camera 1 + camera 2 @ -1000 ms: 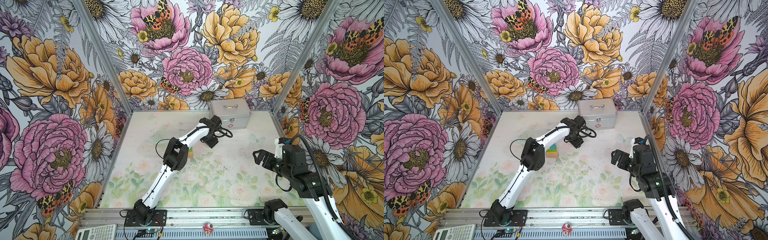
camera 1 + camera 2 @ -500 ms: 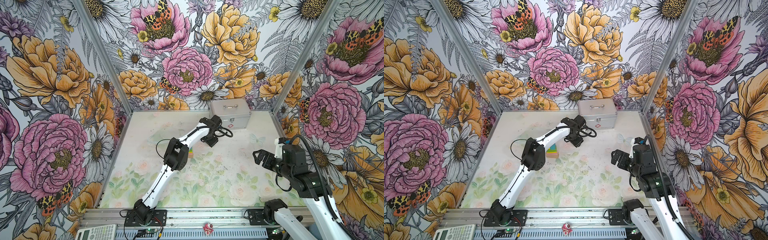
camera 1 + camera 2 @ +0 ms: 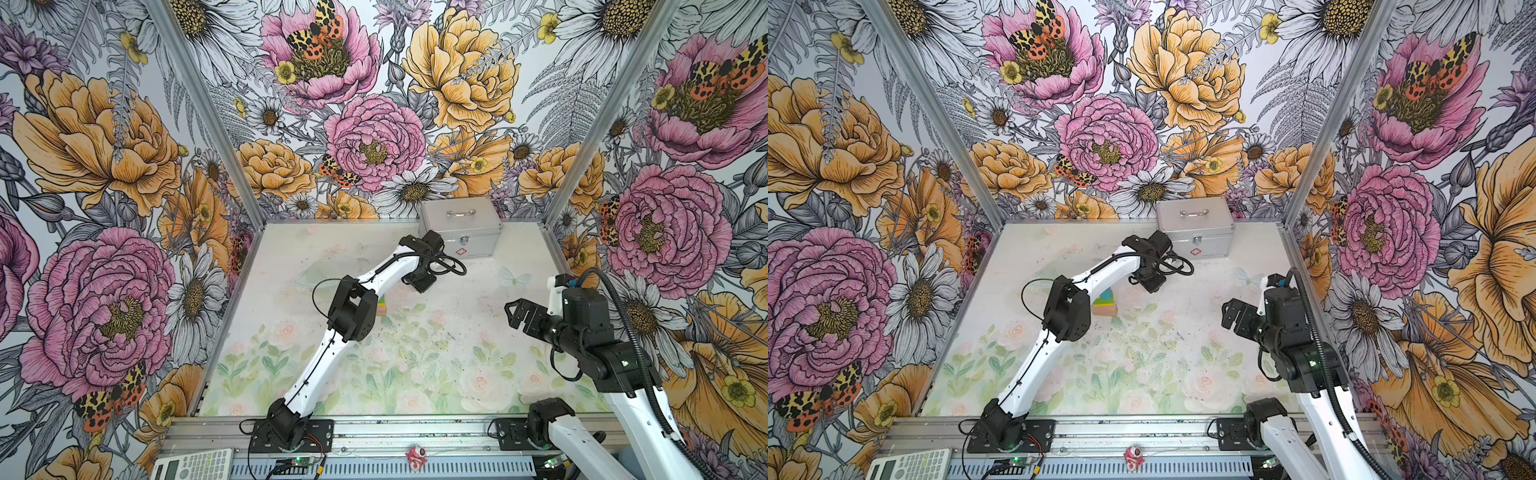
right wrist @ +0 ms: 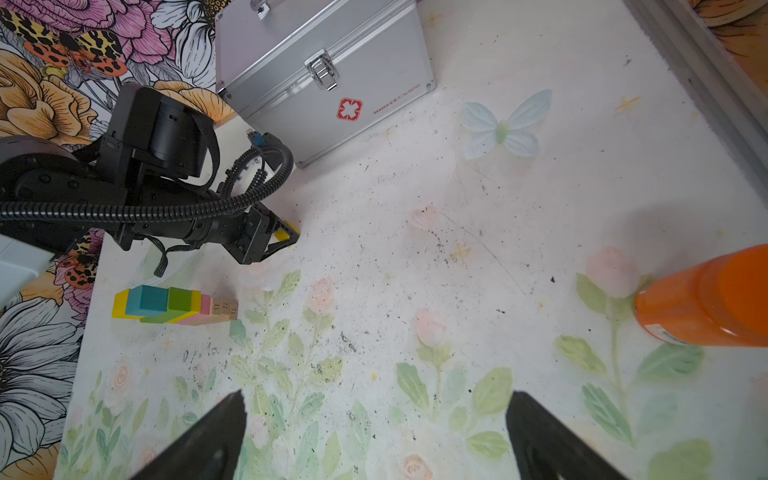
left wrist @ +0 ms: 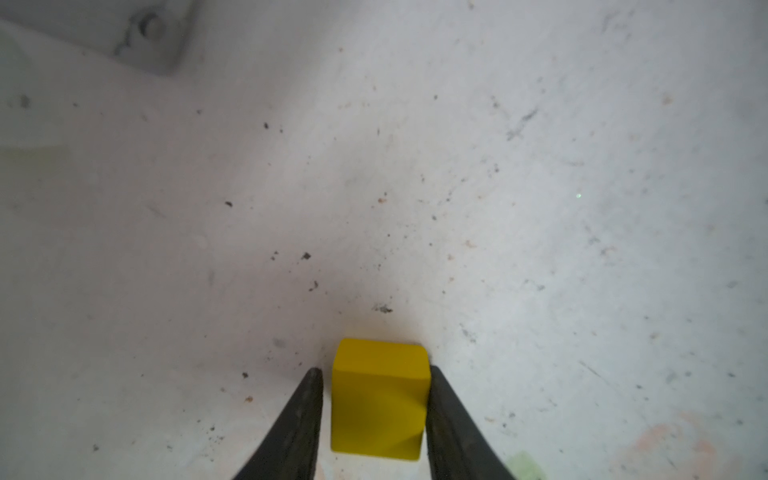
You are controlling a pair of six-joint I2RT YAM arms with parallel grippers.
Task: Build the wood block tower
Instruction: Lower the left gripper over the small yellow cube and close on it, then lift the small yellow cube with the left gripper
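Clock frame: directions are read on the table (image 3: 457, 353) as seen in the top views, with 12 o'clock at the back wall.
Yellow cube (image 5: 380, 399): it is set flat on the bare table, at about 2 o'clock from the tower and 7 o'clock from the silver case (image 3: 459, 224). In both top views it is hidden under the wrist.
Left gripper (image 5: 376, 370): it is lowered over the cube with a finger on each side. One finger (image 5: 442, 407) is pressed to a face, but a thin strip of table is seen between the other and the cube, so a finished clamp cannot be told.
Why held so: opposite flat faces are taken, presumably so that the cube is kept square for a level placement.
Tower (image 4: 166, 305): it is found just to 11 o'clock of the table's middle. In a top view the tower (image 3: 1105, 300) is half hidden by the left arm's elbow. A tan base, pink, then green and yellow are seen, with teal and yellow uppermost.
Right gripper (image 4: 376, 415): its jaws are spread wide and nothing is held. It is parked at 3 o'clock of the tower, well apart, probably so that the path is left free.
Step judged: a topping cube is being picked; the carry toward 8 o'clock is not yet begun.
Risk judged: the narrow stack could be toppled if the cube is set down off-centre.
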